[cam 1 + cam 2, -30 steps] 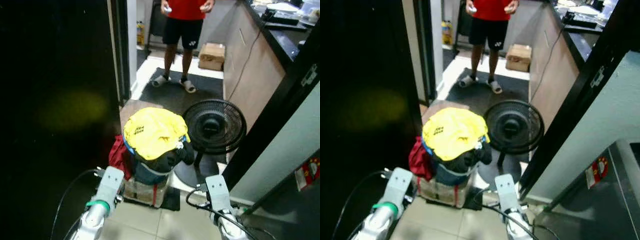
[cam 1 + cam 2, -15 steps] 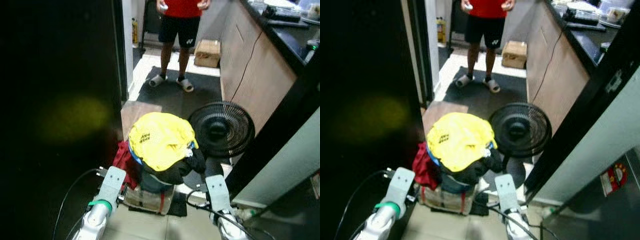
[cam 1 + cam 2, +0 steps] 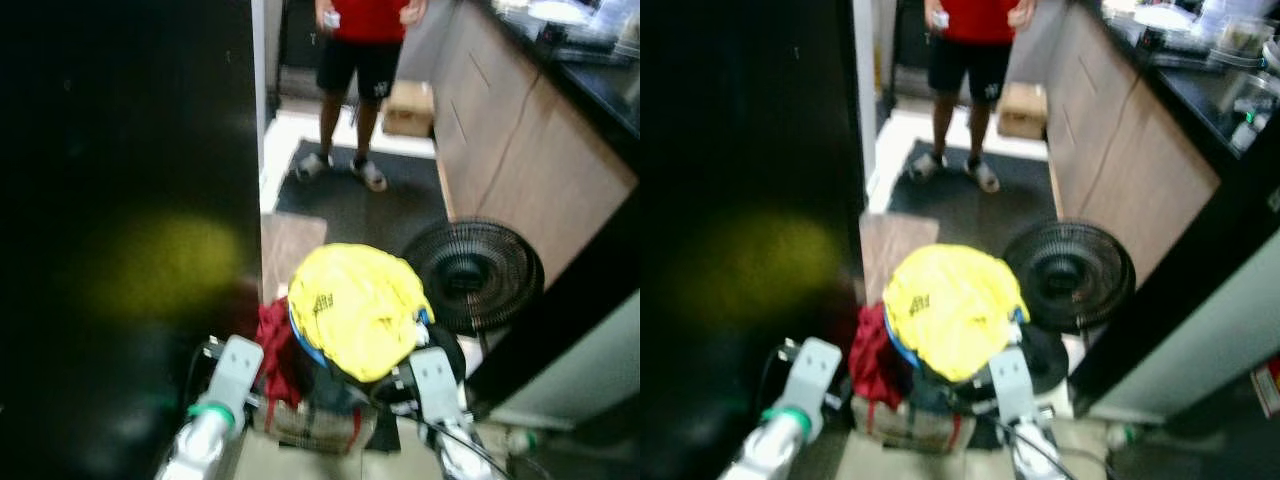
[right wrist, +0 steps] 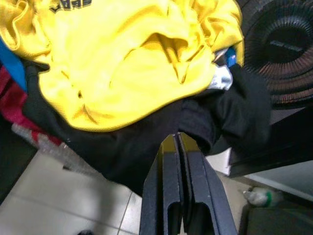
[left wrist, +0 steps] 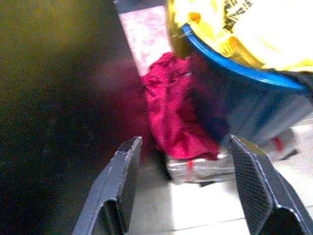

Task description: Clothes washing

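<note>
Left hand (image 5: pixel 183 188): raised low near the floor beside a dark wall, its two black fingers (image 5: pixel 120 183) spread wide apart and grasping nothing.
Red garment (image 5: pixel 173 115): crumpled, spilling down the left side of the basket onto a checked bag (image 3: pixel 305 428) that sits under it.
Laundry basket (image 5: pixel 264 98): blue rim and dark blue wall, standing on the checked bag just ahead of both hands, heaped above its rim.
Yellow shirt (image 3: pixel 358 308): bright yellow with dark lettering, wrinkled, draped over the top of the heap like a dome.
Black garment (image 4: pixel 161 142): hangs out from under the yellow shirt and over the basket's front and right side.
Right hand (image 4: pixel 178 147): fingers pressed together, clenched on nothing, tips just short of the black garment.
Fan (image 3: pixel 475 278): round black floor fan, just right of the basket.
Person (image 3: pixel 362 40): stands well behind on a dark mat (image 3: pixel 360 200), red top and black shorts.
Tabletop (image 3: pixel 1200 75): dark, above wooden cabinets at far right.
</note>
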Available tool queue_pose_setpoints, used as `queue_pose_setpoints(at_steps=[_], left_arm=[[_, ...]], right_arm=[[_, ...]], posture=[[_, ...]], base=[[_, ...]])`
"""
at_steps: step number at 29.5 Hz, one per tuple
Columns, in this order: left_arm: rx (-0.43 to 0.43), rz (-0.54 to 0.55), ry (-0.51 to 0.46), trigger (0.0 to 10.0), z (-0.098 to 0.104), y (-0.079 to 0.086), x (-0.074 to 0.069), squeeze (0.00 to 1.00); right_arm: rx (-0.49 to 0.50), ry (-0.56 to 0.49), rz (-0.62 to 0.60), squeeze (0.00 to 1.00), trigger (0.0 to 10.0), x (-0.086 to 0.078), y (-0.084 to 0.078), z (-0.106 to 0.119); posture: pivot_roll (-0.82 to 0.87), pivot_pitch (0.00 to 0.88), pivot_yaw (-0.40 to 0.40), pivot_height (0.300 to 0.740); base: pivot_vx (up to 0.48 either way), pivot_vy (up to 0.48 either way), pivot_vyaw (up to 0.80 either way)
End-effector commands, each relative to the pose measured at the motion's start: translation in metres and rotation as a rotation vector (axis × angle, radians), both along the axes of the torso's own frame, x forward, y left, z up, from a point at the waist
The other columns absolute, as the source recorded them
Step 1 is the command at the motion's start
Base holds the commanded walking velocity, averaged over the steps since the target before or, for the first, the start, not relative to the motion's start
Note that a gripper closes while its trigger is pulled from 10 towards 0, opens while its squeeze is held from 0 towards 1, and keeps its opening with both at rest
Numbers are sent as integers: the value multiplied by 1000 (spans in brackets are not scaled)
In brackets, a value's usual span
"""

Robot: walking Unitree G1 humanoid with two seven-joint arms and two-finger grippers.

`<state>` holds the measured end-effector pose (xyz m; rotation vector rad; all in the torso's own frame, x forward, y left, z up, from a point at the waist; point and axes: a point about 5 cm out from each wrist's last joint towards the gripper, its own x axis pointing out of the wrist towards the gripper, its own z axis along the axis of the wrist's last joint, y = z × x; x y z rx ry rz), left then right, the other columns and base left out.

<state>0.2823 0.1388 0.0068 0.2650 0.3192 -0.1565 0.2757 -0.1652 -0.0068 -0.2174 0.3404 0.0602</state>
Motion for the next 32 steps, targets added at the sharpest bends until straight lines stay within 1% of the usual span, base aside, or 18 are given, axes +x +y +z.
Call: queue_pose_setpoints(at_steps=[1,9,13,16,27,32], left_arm=[[20,55,15,10000,-2,20,-2,0],[15,56,14,10000,-2,19,-1,0],[26,52,14,10000,-2,19,-1,0],[33,44,7,10000,-1,19,0,0],[36,48,-5,10000,0,18,1,0],[37,52,-4,10000,0,18,2,0]], right_arm=[[-1,27,-18,0,10000,-6,-5,-6],[-2,29,-16,0,10000,-6,-5,-6],[-2,29,-15,0,10000,-6,-4,-6],[-3,30,-15,0,10000,-6,-4,-6],[-3,31,-10,0,10000,-6,-4,-6],[-3,31,-10,0,10000,-6,-4,-6]], posture=[[83,0,-21,740],[81,0,-20,740],[78,0,-19,740],[78,0,-19,740],[79,0,-21,740],[79,0,-21,740]], base=[[0,0,0],[0,0,0],[0,0,0],[0,-255,0],[0,-443,0],[0,-309,0]])
